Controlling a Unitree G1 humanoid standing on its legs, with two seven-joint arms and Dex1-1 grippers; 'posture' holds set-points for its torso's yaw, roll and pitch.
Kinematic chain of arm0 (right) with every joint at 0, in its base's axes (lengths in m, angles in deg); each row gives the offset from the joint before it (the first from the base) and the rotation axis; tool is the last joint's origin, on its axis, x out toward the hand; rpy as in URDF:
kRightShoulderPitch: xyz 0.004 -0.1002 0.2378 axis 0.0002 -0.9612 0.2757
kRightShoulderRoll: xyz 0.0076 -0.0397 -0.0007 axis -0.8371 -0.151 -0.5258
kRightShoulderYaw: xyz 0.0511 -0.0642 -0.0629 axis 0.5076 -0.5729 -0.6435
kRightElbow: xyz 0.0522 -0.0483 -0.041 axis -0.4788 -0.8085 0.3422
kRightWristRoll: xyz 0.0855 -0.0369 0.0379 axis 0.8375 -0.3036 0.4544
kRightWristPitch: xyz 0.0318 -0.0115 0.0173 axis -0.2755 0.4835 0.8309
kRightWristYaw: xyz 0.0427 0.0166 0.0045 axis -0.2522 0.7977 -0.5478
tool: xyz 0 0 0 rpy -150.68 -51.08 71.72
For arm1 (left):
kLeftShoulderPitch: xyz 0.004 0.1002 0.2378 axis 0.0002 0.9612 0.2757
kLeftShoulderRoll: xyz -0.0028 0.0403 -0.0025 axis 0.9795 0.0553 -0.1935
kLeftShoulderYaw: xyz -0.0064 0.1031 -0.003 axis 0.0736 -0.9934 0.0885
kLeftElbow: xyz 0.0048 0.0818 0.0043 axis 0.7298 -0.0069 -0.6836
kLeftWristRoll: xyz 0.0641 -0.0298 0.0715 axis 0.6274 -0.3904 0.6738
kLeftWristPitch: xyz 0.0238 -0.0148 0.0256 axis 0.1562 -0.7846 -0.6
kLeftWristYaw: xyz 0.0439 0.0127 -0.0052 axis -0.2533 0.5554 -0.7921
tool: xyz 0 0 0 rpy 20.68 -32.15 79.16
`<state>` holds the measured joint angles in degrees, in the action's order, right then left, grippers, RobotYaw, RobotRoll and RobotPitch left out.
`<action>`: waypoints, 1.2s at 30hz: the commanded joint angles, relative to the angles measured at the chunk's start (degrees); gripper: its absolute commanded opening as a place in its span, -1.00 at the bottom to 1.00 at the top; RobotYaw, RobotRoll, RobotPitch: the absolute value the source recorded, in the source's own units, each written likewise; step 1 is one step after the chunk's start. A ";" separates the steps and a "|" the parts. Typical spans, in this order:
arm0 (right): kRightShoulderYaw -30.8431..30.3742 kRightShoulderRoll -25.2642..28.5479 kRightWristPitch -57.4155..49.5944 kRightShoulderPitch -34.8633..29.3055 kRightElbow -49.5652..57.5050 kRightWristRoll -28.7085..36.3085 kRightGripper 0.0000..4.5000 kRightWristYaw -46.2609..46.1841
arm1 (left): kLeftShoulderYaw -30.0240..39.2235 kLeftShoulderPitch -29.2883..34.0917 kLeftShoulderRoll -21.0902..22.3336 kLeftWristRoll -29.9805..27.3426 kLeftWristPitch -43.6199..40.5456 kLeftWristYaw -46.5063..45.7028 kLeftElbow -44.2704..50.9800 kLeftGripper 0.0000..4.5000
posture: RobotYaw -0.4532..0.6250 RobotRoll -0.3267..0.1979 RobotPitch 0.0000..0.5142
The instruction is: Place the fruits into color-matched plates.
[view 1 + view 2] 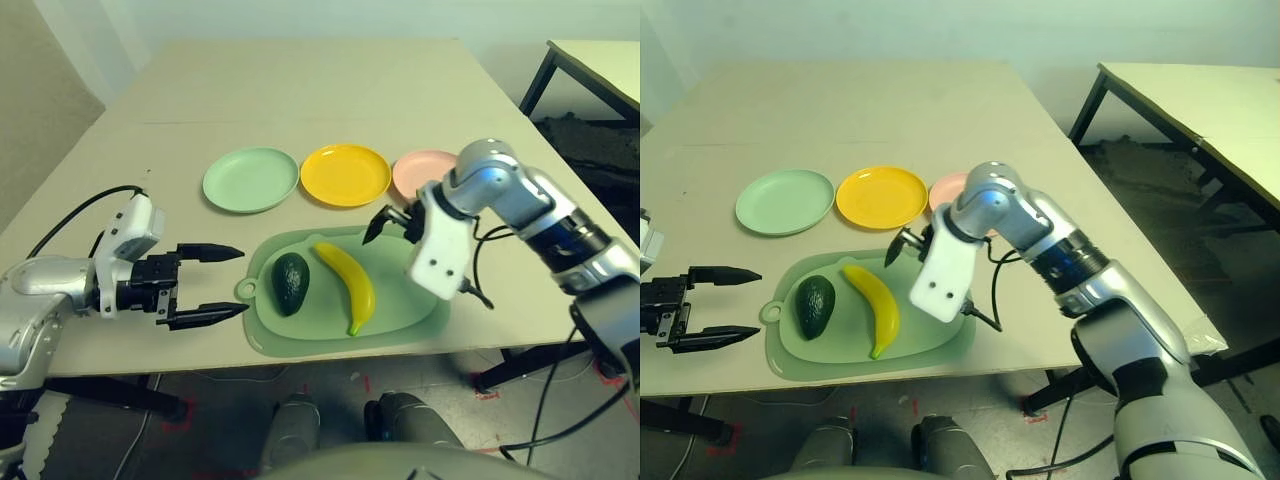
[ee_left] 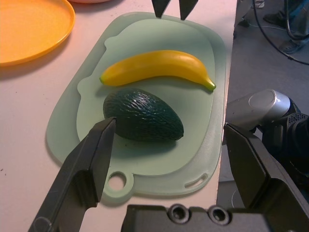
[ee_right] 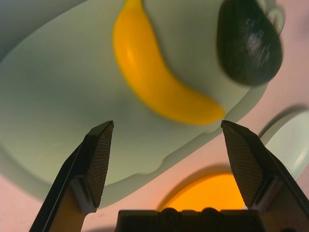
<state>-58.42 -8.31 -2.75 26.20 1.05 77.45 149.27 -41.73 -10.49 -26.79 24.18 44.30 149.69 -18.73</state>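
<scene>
The left gripper (image 1: 245,281) stands wide open, with nothing between its fingers, just beside the ring-tab end of the green mat (image 1: 395,315) and pointing toward it. The right gripper (image 3: 168,123) is also open and empty, above the far part of the mat, toward its right end. The avocado (image 1: 290,284) lies on the mat, near the ring-tab end. The banana (image 1: 352,283) lies on the mat too, between the avocado and the mat's right end, its green-tipped end toward the mat's near edge. Beyond the mat's far edge, the three plates sit in a row on the table (image 1: 300,90): the mint green plate (image 1: 251,180) past its left part, the yellow plate (image 1: 346,175) past its middle, and the pink plate (image 1: 424,166) past its right part, partly hidden by the right arm (image 1: 500,185).
</scene>
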 commanded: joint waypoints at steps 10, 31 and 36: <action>-5.43 -7.22 7.15 3.73 -11.98 -8.98 0.99 -5.59 | -0.06 -0.53 0.20 0.17 -0.17 -0.49 0.31 1.00 | 0.09 0.25 -0.66; -10.91 -7.69 17.52 5.15 -25.67 -15.69 0.23 -9.23 | 2.15 1.21 -0.61 -0.82 0.12 -2.58 1.89 1.00 | 0.14 0.25 -0.61; -11.04 -4.57 17.09 3.82 -24.94 -14.50 -0.27 -7.38 | 1.66 -0.03 -1.04 -0.79 0.30 -2.85 1.41 1.00 | 0.13 0.25 -0.61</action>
<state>-68.04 -14.02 14.51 31.52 -23.50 63.24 140.17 -40.13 -10.23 -27.57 23.72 44.31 146.87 -17.52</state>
